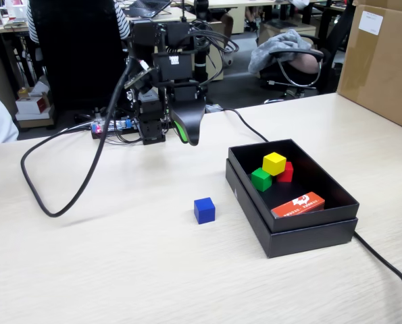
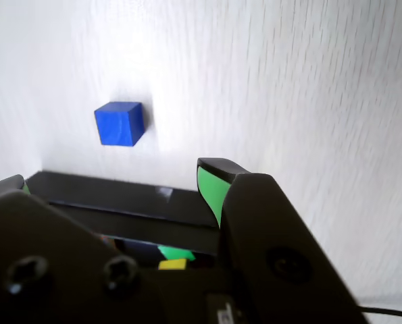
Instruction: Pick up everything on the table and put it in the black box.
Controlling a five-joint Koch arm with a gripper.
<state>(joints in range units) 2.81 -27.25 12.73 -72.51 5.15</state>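
Note:
A blue cube (image 1: 204, 210) sits alone on the pale wood-grain table (image 1: 119, 270), just left of the black box (image 1: 244, 192). In the box lie the yellow cube (image 1: 274, 163), green cube (image 1: 261, 179) and red cube (image 1: 286, 173). My gripper (image 1: 177, 138), black with green pads, hangs open and empty above the table, behind the blue cube and left of the box's far corner. In the wrist view the blue cube (image 2: 119, 123) lies beyond the box rim (image 2: 119, 196). The open gripper (image 2: 113, 183) frames that rim. Slivers of the green cube (image 2: 176, 252) and yellow cube (image 2: 176, 264) show below.
A flat orange-red packet (image 1: 298, 204) lies in the box's near end. A black cable (image 1: 59, 209) loops over the table on the left, and another (image 1: 383, 260) runs past the box on the right. A brown carton (image 1: 383, 61) stands at the back right.

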